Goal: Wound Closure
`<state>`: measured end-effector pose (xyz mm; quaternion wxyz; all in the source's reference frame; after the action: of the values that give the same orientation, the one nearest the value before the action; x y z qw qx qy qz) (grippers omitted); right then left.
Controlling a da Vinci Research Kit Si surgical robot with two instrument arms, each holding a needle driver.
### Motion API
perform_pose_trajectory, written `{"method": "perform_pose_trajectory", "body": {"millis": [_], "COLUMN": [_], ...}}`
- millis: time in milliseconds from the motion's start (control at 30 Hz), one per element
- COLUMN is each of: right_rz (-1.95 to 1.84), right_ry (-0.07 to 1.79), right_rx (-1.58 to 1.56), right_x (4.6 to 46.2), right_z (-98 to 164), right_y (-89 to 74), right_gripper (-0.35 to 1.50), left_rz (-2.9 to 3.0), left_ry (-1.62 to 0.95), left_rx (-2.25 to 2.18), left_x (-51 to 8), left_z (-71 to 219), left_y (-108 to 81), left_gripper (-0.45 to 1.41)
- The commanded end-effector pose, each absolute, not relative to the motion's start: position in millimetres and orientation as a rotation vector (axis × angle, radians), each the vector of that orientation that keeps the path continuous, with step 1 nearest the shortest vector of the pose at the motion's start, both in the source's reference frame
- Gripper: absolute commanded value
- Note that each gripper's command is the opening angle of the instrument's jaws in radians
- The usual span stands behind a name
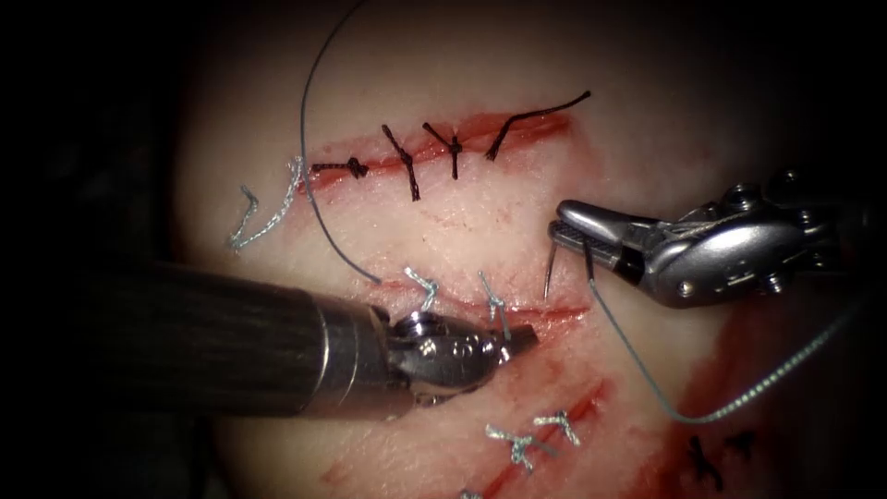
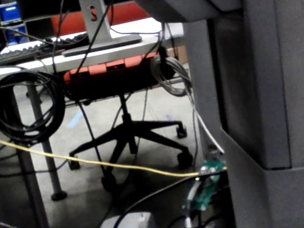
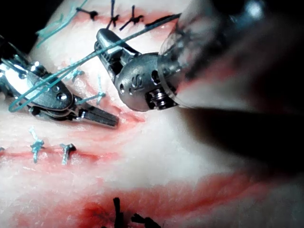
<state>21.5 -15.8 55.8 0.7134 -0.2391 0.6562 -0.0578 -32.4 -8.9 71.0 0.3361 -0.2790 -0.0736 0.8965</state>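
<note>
Your right tool (image 1: 575,233) sits at the right of the endoscope frame, jaws clamped on the needle (image 1: 551,273) near its thread end; the needle hangs down from the jaws, its tip just above the tissue (image 1: 480,231), not in it. The thread (image 1: 647,374) trails from the jaws down and off to the right. Your left tool (image 1: 517,340) lies low at centre with jaws closed and empty, its tip resting at the middle cut (image 1: 554,316), beside pale stitches (image 1: 494,300).
</note>
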Motion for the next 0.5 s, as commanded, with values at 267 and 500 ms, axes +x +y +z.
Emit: {"method": "perform_pose_trajectory", "body": {"millis": [267, 500], "right_rz": [0.054, 0.208], "right_ry": [1.472, 1.455], "right_rx": [-0.354, -0.182], "right_x": [22.9, 23.2], "right_z": [55.2, 55.4], "right_y": [-14.5, -14.1], "right_gripper": [-0.35, -0.35], "left_rz": [2.344, 2.361], "left_ry": [-0.187, -0.181], "left_rx": [-0.729, -0.732], "left_x": [-32.8, -32.8], "left_z": [71.8, 71.8], "left_y": [-9.3, -9.3], "left_gripper": [-0.45, -0.45]}}
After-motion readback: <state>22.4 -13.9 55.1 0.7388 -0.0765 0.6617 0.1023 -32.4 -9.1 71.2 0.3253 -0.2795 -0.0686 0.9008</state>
